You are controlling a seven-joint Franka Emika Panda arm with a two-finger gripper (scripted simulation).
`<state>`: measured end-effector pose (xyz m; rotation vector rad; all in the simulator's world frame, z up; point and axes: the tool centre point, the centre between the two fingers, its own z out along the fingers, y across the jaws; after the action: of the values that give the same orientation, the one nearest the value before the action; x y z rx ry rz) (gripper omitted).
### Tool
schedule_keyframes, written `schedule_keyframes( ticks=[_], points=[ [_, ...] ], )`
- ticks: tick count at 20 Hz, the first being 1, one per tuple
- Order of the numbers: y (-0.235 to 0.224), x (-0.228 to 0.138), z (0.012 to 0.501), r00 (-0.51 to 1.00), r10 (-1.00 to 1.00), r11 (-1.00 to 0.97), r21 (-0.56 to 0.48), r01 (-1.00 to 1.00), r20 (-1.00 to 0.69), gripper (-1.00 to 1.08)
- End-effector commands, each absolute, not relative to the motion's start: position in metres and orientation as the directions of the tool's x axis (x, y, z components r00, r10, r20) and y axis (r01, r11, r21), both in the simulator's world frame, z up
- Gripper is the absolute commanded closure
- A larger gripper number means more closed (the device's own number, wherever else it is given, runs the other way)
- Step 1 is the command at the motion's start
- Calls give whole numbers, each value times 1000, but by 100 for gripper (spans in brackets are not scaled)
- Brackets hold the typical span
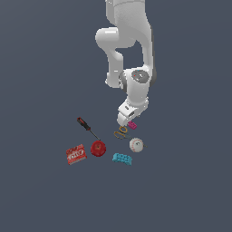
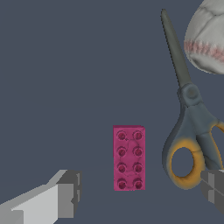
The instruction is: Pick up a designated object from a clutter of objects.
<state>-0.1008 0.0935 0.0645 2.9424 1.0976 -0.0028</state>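
Observation:
The magenta studded brick (image 2: 129, 157) lies flat on the grey floor; in the exterior view it (image 1: 132, 125) sits just below the hand. My gripper (image 2: 140, 192) is open and empty. Its two fingers (image 2: 65, 192) stand one on each side of the brick, apart from it. In the exterior view the gripper (image 1: 123, 122) hangs low over the brick, close to the floor. The rest of the clutter lies around and below it in that view.
Yellow-handled scissors (image 2: 188, 131) lie right beside the brick, one handle loop near the far finger; they also show in the exterior view (image 1: 121, 132). A white baseball (image 1: 136, 145), cyan brick (image 1: 122, 158), red round piece (image 1: 98, 148), red box (image 1: 76, 154) and red-handled screwdriver (image 1: 86, 127) lie nearby.

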Motion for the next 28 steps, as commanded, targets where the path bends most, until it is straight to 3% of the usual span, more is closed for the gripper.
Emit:
schedule_keyframes(
  ticks=[1,23,24,28],
  points=[
    [95,-103,62,750,662,-750,0,662,0,-92],
    [94,-104,15,749,662,-749,0,662,0,-92],
    [94,-104,15,749,662,-749,0,662,0,108],
    [94,-104,15,749,662,-749,0,662,0,108]
  ],
)
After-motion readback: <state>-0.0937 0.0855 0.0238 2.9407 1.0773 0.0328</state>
